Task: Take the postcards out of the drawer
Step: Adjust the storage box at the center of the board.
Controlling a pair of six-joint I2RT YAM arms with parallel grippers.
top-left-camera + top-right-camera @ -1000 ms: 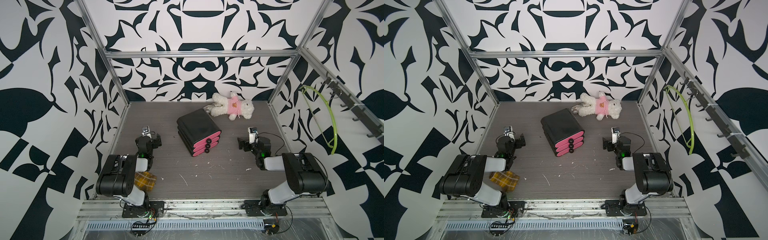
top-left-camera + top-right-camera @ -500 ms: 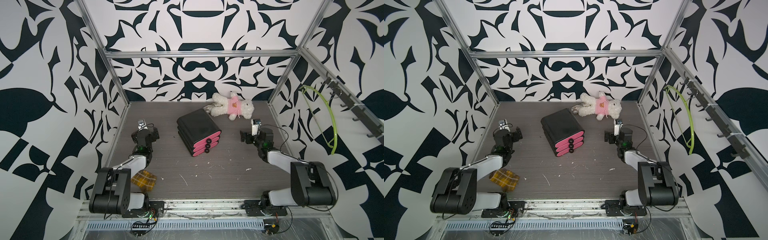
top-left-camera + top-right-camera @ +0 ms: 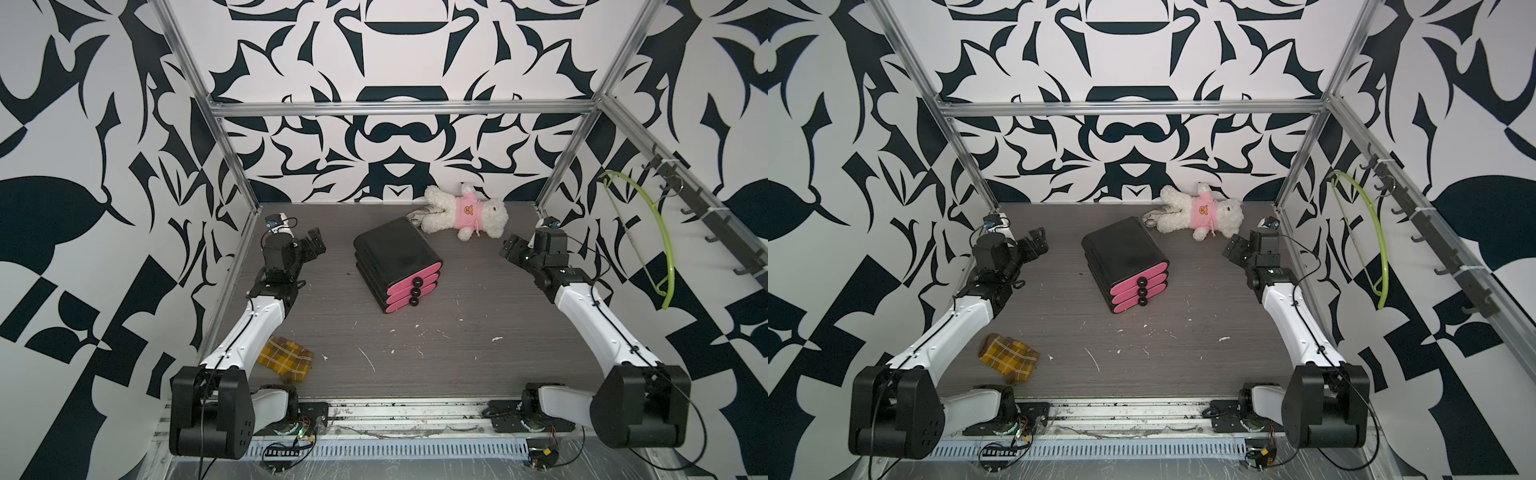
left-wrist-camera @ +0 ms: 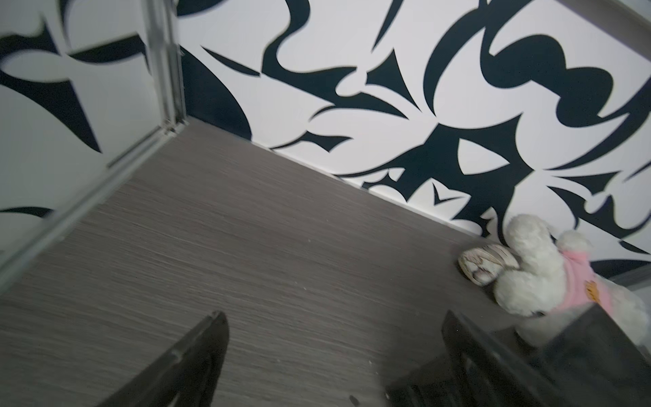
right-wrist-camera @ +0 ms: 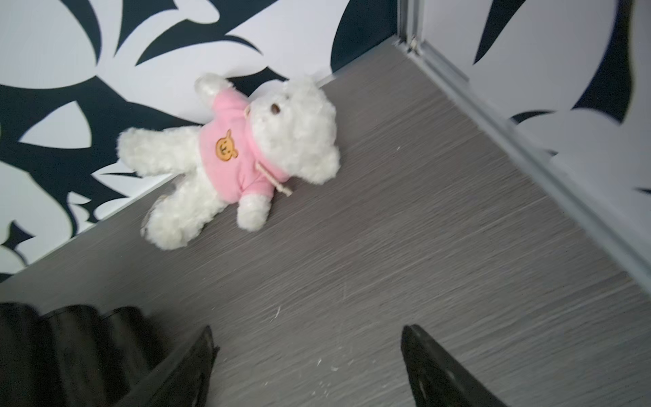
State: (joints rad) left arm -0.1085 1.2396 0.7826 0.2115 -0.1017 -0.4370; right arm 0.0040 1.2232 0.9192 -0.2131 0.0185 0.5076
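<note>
While all three pink drawers (image 3: 411, 293) are shut, the postcards cannot be seen anywhere. They are likely inside the black drawer box (image 3: 395, 253), which sits in the middle of both top views, and no one can tell which drawer has them.

The left end effector (image 3: 314, 244) hangs at the left of the frame, well apart from the box. Its jaws are wide apart with nothing between them. The right end effector (image 3: 512, 248) hangs at the right, not far from the white teddy bear (image 3: 465, 212), and its jaws are apart and bare too.

A drawer must come out first. Each has a small round black knob (image 3: 417, 282) in the middle of its pink front, and that is the spot to pinch and pull. The box looks light and may slide on the worktop (image 3: 457, 365), so the other arm may need to hold it.

Postcards are thin, light and bendy. If they lie flat they will be hard to lift, so a gentle pinch on one edge looks best.
</note>
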